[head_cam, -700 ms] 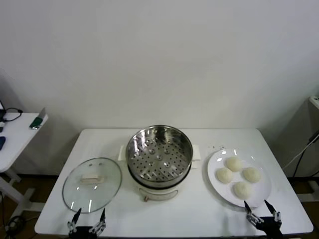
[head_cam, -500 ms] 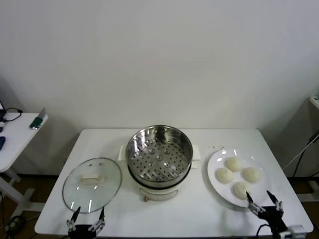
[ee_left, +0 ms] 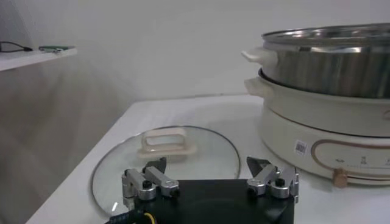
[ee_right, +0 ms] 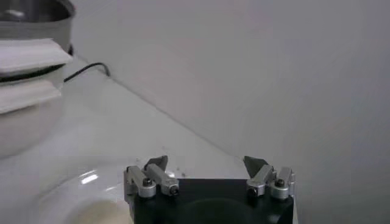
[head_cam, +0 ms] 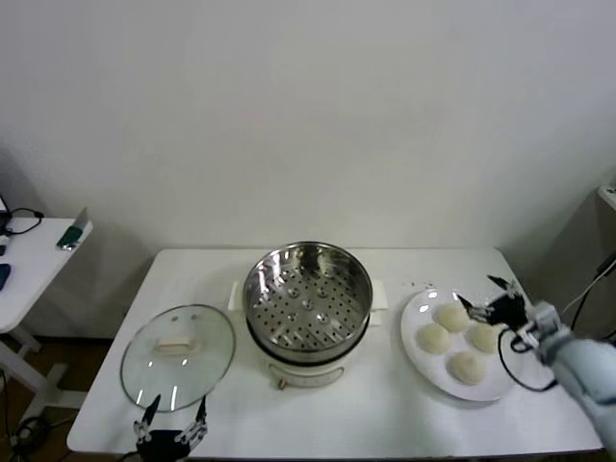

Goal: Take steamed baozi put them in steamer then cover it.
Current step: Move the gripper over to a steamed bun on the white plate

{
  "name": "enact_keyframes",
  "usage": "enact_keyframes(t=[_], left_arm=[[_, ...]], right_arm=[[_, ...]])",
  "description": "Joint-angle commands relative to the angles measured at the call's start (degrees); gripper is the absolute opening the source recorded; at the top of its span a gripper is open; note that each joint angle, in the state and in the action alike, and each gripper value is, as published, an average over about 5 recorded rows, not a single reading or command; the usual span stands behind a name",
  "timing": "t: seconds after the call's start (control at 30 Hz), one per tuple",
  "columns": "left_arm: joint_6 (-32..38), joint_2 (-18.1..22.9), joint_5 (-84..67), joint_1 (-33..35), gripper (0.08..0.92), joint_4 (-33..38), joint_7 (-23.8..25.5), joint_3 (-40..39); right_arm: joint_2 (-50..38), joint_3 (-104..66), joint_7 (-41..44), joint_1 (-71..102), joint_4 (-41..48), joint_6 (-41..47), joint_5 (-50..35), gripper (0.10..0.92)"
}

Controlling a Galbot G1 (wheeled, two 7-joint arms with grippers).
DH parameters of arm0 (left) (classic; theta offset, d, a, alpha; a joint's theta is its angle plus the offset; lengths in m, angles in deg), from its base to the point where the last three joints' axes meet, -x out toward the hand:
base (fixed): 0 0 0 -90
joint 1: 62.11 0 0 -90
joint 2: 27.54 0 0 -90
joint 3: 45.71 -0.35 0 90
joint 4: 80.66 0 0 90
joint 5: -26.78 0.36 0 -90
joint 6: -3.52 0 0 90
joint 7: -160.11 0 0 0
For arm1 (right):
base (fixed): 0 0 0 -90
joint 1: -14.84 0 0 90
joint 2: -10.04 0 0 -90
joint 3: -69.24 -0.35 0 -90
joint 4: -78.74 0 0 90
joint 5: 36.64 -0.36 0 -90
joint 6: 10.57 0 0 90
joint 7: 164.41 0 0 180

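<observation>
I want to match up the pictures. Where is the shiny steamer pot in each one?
Head view: the steamer stands mid-table, between the glass cover and the plate.
Left wrist view: it fills the upper right side.
Right wrist view: only an edge shows, upper left corner.
Shared landmark: the white table.

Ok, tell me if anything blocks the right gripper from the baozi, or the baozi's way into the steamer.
Nothing visible does. The open right gripper hangs over the plate, right above the baozi. The steamer stands open and empty, with bare table between it and the plate. The cover lies on the steamer's other side.
</observation>
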Motion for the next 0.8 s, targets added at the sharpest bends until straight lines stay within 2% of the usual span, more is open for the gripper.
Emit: enact_keyframes(t=[0.03, 0.17, 0.37, 0.53, 0.8], left_arm=[[0.1, 0.1, 0.1, 0.0, 0.823, 0.0, 0.1, 0.0], [0.1, 0.0, 0.2, 0.2, 0.823, 0.2, 0.2, 0.2], [0.4, 0.1, 0.4, 0.4, 0.823, 0.0, 0.3, 0.2], [0.6, 0.2, 0.6, 0.3, 0.823, -0.4, 0.3, 0.1], [0.5, 0.4, 0.7, 0.0, 0.823, -0.3, 0.3, 0.4]], right_arm=[[-10.1, 39.0, 23.9, -41.4, 12.9, -5.0, 8.9, 0.823], [-7.2, 61.6, 34.2, -61.4, 19.4, -15.3, 10.5, 0.823], [-1.0, 80.5, 40.5, -75.1, 23.3, -18.6, 8.1, 0.823], [3.2, 83.0, 39.7, -73.5, 24.8, -16.2, 6.2, 0.823], [7.2, 77.2, 36.6, -64.0, 27.7, -11.9, 7.2, 0.823]])
